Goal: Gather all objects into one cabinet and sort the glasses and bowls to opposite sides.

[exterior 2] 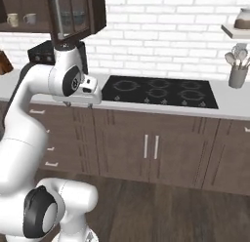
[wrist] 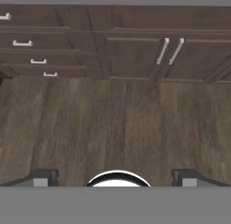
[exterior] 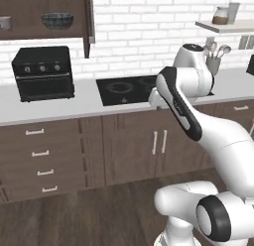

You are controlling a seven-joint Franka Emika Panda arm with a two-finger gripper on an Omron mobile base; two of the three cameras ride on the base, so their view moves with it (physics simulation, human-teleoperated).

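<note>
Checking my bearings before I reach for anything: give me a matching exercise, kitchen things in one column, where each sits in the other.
Things:
1. wide dark patterned bowl
2. black boxy countertop oven
3. grey utensil pot holding spoons
4. small brown-and-cream jug

Places:
A. on the pale counter, right of the black cooktop
B. inside the open dark brown wall cabinet
C. on the counter, left of the cooktop
D. on the pale wall shelf at upper right

Pairs: 1-B, 2-C, 3-A, 4-D
</note>
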